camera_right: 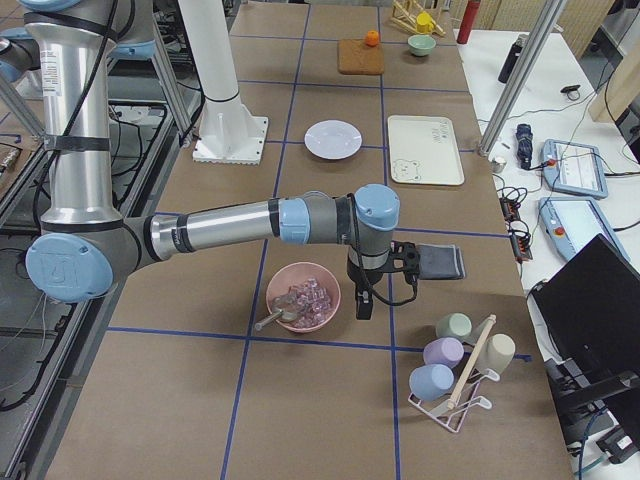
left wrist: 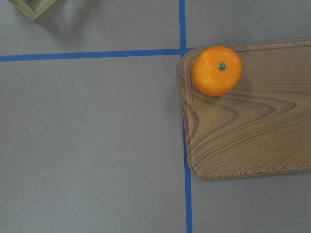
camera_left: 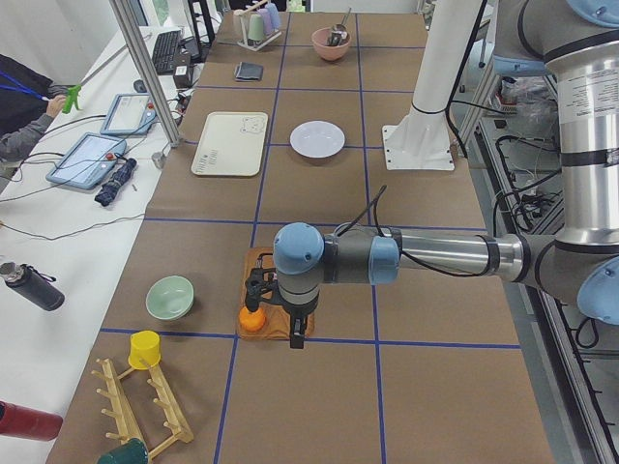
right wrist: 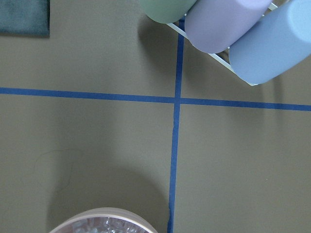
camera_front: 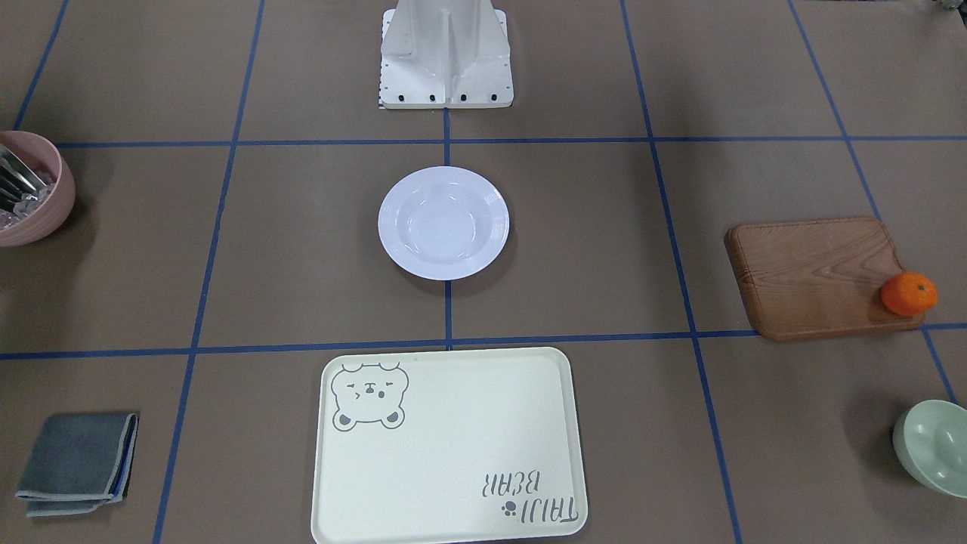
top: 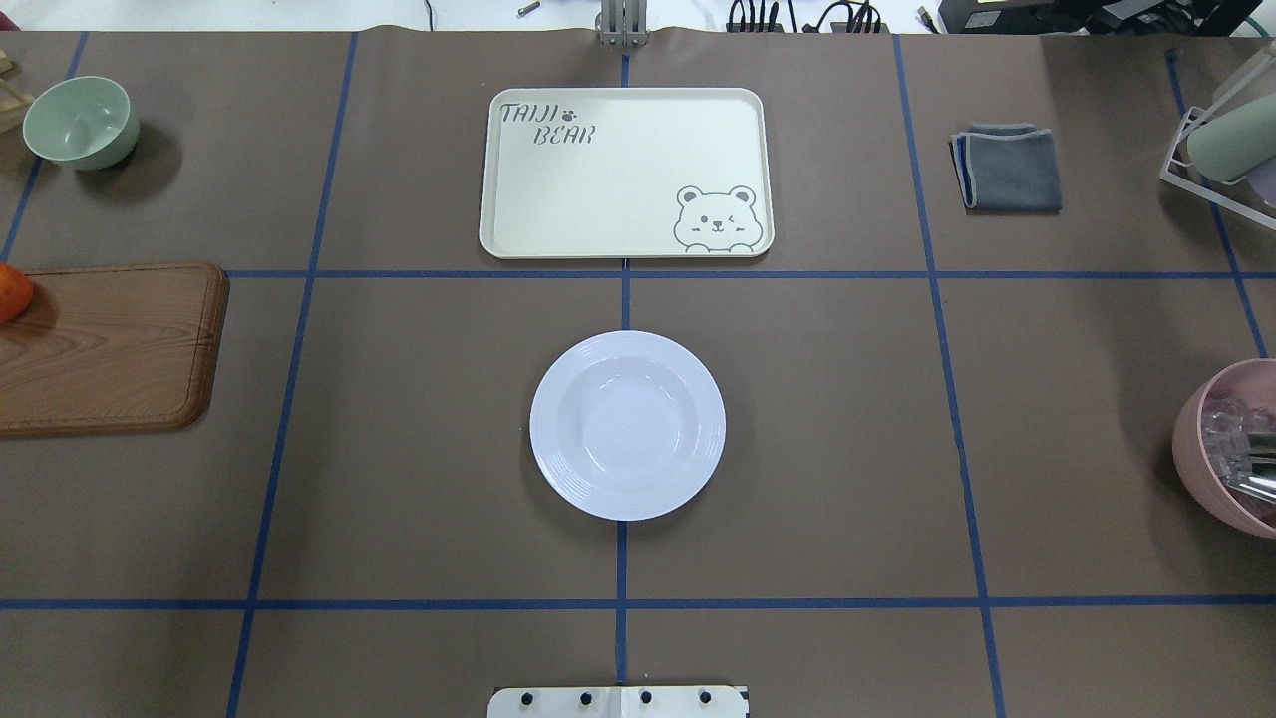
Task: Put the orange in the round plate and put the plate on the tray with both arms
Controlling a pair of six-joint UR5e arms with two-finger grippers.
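While orange (left wrist: pixel 217 70) sits on corner of wooden board (left wrist: pixel 252 126), we judge no step finished. Left gripper (camera_left: pixel 256 295) hangs close above orange; jaws apart. Round plate (top: pixel 627 426) bare, well apart from left gripper, midway toward right gripper (camera_right: pixel 403 262). Tray (top: pixel 618 189) bare, beyond plate. Right gripper hangs by pink bowl (camera_right: pixel 328 315) and grey cloth (camera_right: pixel 440 262), far from all three; jaws apart. Remaining: grasp orange, set in plate, two-arm carry to tray.

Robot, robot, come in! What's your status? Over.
Left end effector hangs by orange, right end effector by pink bowl; both open. Orange on wooden board corner; round plate, tray empty. Only bare table between board and plate.
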